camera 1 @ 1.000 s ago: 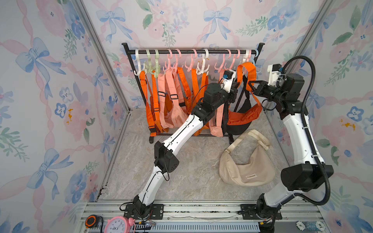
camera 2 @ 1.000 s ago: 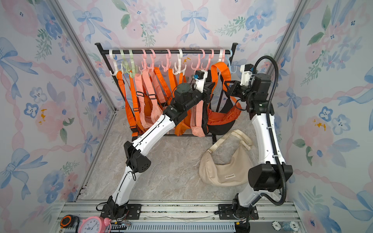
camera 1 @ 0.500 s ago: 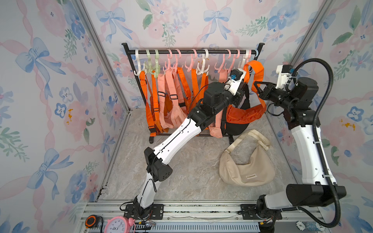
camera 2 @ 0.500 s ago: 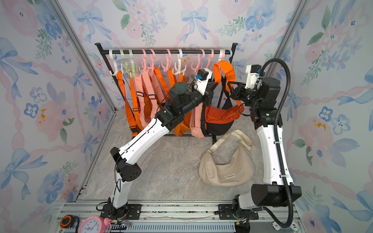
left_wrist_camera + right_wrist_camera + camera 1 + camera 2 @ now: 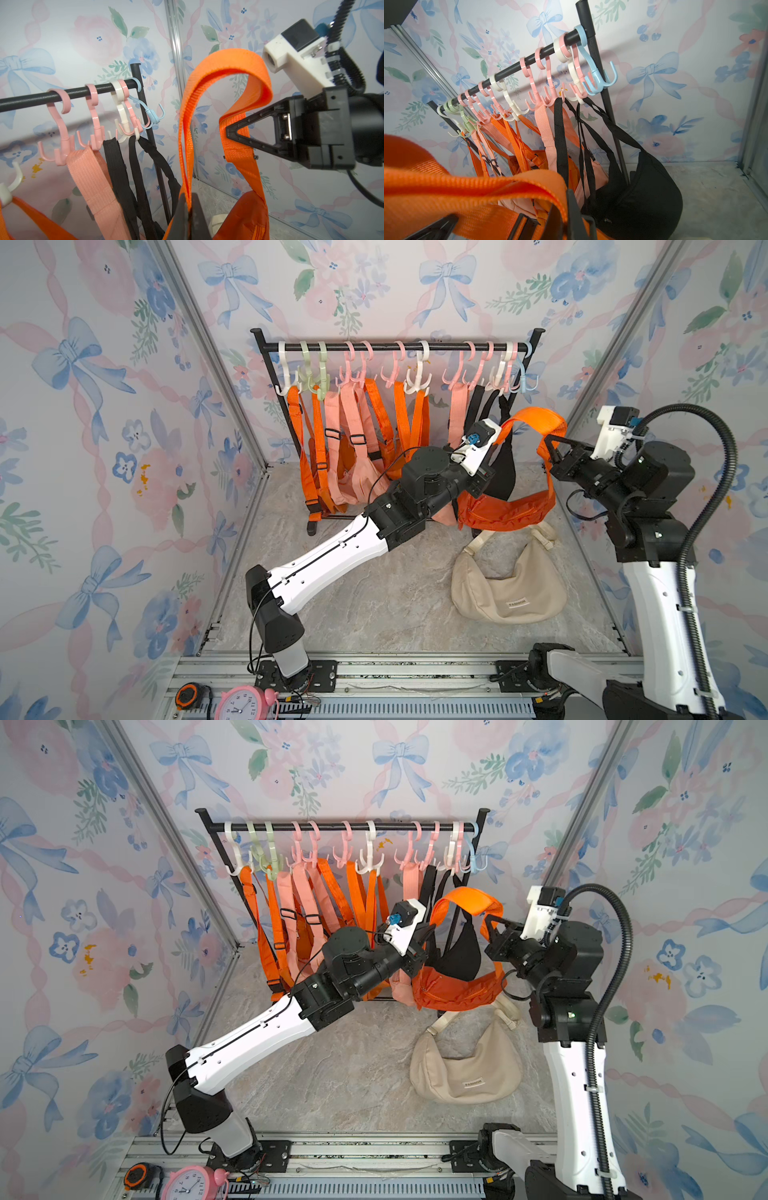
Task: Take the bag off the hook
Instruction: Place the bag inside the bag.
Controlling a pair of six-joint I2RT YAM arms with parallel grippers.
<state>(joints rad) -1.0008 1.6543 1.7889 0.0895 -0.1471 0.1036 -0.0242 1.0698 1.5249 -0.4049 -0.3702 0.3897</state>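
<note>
Orange bag (image 5: 507, 512) clear of the rack (image 5: 374, 347), held right of frame centre.
Counted: one beige bag (image 5: 507, 593) on the surface (image 5: 374, 593), one black bag (image 5: 643, 187) hanging, twelve hooks (image 5: 419, 377); other hanging bags overlap, uncountable. Left fingers (image 5: 198, 216) and right fingers (image 5: 270, 149) each clamp the strap (image 5: 536, 418). Strap's left part hidden behind left arm (image 5: 332, 556). Long axis left-right, strap arching upward.

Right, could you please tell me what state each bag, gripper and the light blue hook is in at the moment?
orange fabric bag: off the hooks, held in the air by its wide strap.
left gripper: shut on the strap.
right gripper: shut on the strap too.
beige fabric bag: lying on the marble-look floor.
black fabric bag: hanging from hooks on the black metal rail.
light blue plastic hook: empty, at the rail's end.
</note>
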